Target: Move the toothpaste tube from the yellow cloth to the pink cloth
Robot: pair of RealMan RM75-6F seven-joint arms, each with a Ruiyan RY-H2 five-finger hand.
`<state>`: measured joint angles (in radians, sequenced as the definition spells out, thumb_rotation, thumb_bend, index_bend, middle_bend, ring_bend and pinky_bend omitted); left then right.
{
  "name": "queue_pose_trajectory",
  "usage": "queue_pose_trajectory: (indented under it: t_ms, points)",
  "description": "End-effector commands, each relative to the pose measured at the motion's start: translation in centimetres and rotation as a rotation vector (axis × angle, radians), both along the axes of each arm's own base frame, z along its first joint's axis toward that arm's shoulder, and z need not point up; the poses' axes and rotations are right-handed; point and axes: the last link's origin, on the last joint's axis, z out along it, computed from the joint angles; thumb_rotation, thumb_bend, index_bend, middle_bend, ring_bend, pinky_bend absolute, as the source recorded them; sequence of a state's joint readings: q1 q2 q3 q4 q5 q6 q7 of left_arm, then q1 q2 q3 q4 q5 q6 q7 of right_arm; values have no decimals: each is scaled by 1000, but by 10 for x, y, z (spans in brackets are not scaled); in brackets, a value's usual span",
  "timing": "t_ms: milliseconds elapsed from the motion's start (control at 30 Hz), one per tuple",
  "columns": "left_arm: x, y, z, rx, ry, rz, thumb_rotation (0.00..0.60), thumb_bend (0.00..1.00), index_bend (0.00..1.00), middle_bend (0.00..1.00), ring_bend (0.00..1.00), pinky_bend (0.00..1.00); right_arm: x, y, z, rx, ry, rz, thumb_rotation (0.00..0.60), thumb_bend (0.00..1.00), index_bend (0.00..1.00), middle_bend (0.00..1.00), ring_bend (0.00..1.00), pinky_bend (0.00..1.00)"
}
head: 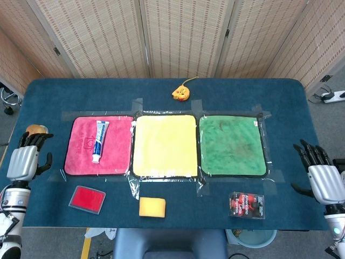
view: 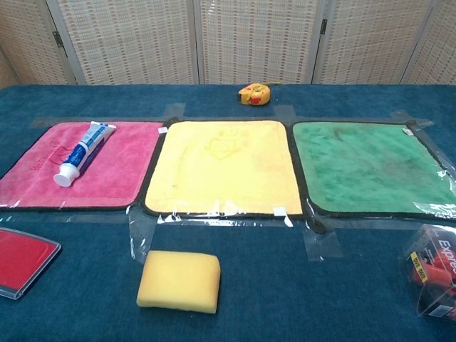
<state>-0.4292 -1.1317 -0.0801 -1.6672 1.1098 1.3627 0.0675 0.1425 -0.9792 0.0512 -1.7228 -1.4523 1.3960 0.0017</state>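
The white and blue toothpaste tube (head: 99,140) (view: 83,152) lies on the pink cloth (head: 116,148) (view: 121,171), cap toward the front edge. Beside it, the yellow cloth (head: 164,144) (view: 222,165) carries nothing. My left hand (head: 24,159) hovers over the table's left end, well left of the pink cloth, fingers apart and holding nothing. My right hand (head: 322,178) is at the far right edge, fingers spread, empty. Neither hand shows in the chest view.
A green cloth (head: 232,144) lies right of the yellow one. A yellow sponge (head: 152,206), a red case (head: 87,199) and a red-black box (head: 247,205) sit along the front. A yellow tape measure (head: 181,93) is at the back, an orange round object (head: 35,129) at the left.
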Motion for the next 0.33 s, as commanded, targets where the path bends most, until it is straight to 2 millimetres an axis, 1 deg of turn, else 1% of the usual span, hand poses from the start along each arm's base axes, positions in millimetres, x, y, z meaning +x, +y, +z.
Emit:
queue_pose_trajectory:
  t_ms: [33, 200, 333]
  points:
    - [-7, -29, -2, 49, -4, -13, 600, 606, 233, 237, 156, 14, -1, 10, -1, -25, -14, -5, 600, 207, 6, 29, 51, 29]
    - [-10, -54, -8, 101, -11, -25, 600, 606, 234, 237, 158, 14, -2, 24, -4, -57, -26, -9, 600, 207, 6, 28, 50, 29]
    - [-9, -67, -12, 101, 3, -39, 600, 606, 239, 237, 167, 14, 0, 29, -6, -76, -37, 0, 600, 207, 6, 28, 50, 29]
